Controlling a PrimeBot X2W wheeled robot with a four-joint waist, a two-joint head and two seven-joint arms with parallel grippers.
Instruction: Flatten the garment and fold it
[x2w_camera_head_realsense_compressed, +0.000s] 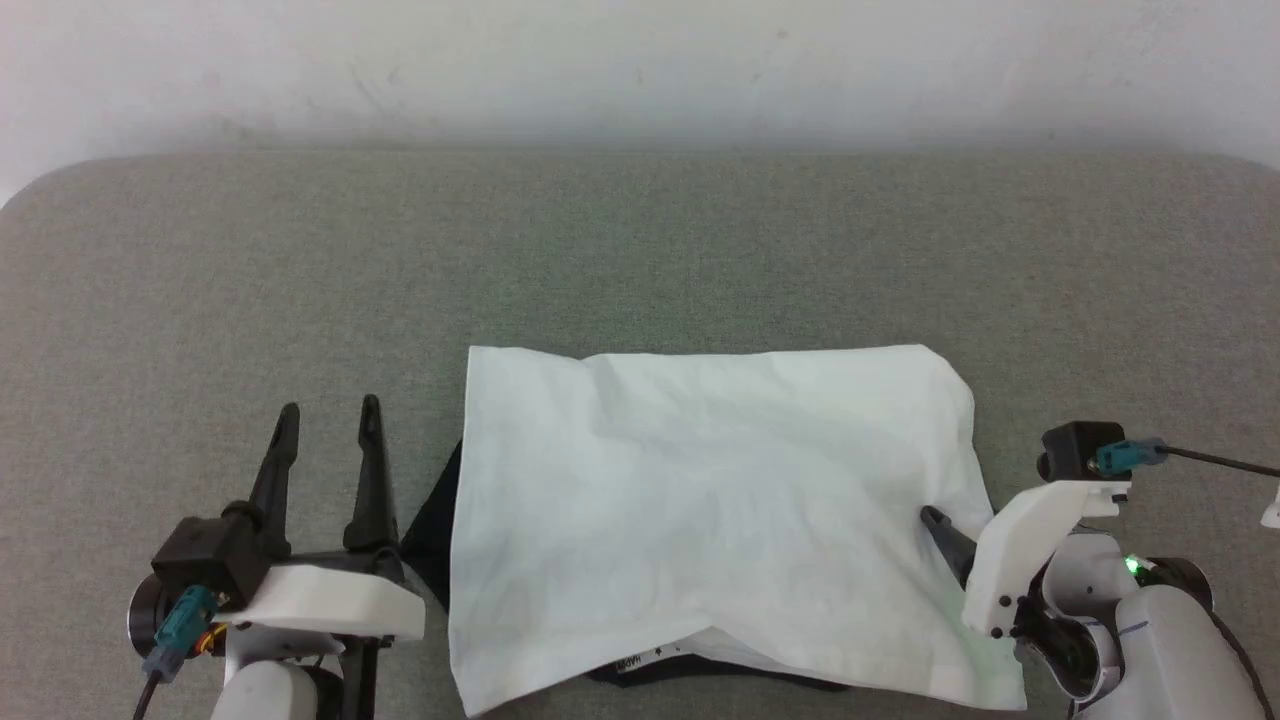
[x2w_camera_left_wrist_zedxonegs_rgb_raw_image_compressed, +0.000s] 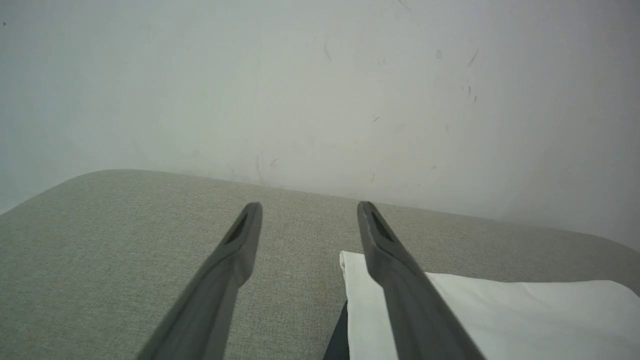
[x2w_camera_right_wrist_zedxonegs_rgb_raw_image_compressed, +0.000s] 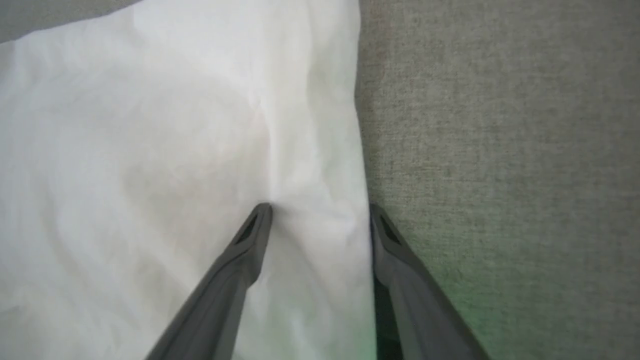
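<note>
- White shirt (x2w_camera_head_realsense_compressed: 710, 520) lies flat on the grey cushion (x2w_camera_head_realsense_compressed: 640, 250).
- Left gripper (x2w_camera_head_realsense_compressed: 330, 405): spread wide, empty, just beside the shirt's left edge.
- Right gripper (x2w_camera_right_wrist_zedxonegs_rgb_raw_image_compressed: 320, 207): spread wide, straddling the shirt's right edge.

Garment (x2w_camera_head_realsense_compressed: 700, 520) black parts mostly hidden beneath white panel; label (x2w_camera_head_realsense_compressed: 630, 663) illegible.

Diffuse, even light leaves only faint shadows along the creases of the garment (x2w_camera_head_realsense_compressed: 700, 500). Its white cloth nears overexposure in the right wrist view. A small green lamp (x2w_camera_head_realsense_compressed: 1132, 567) tints the cloth and the grey padded surface (x2w_camera_right_wrist_zedxonegs_rgb_raw_image_compressed: 500, 150) toward its right edge. All views look slightly soft.
</note>
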